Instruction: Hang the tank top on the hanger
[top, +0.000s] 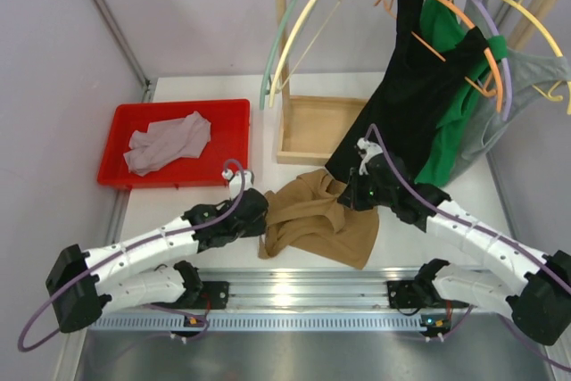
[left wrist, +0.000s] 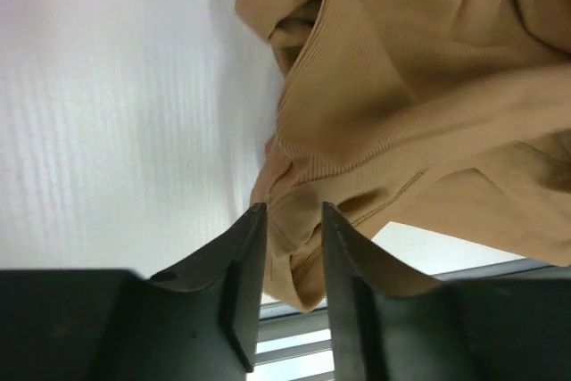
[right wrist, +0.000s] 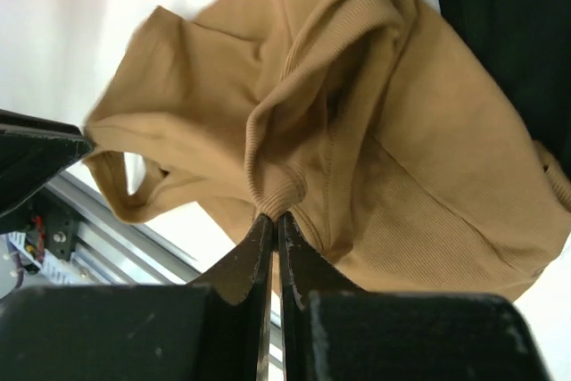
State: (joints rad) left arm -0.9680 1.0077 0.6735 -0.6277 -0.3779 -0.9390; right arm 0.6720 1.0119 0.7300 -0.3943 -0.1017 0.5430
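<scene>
The tan tank top (top: 321,225) lies crumpled on the white table between the two arms. My right gripper (top: 350,192) is at a fold right of its middle. In the right wrist view that gripper (right wrist: 274,218) is shut on a ribbed hem fold of the tank top (right wrist: 357,131), which is lifted slightly. My left gripper (top: 264,213) is at the top's left edge. Its jaws (left wrist: 293,216) stand apart, and a loose fold of the tank top (left wrist: 401,86) hangs between them unpinched. The cream hanger (top: 314,2) hangs empty on the wooden rod, left side.
A red tray (top: 125,118) at the left holds a grey-lilac garment (top: 165,144). The rack's wooden base box (top: 317,127) stands behind the tank top. A black top (top: 419,86) and a green garment (top: 455,131) hang low beside my right arm. A metal rail (top: 294,287) runs along the near edge.
</scene>
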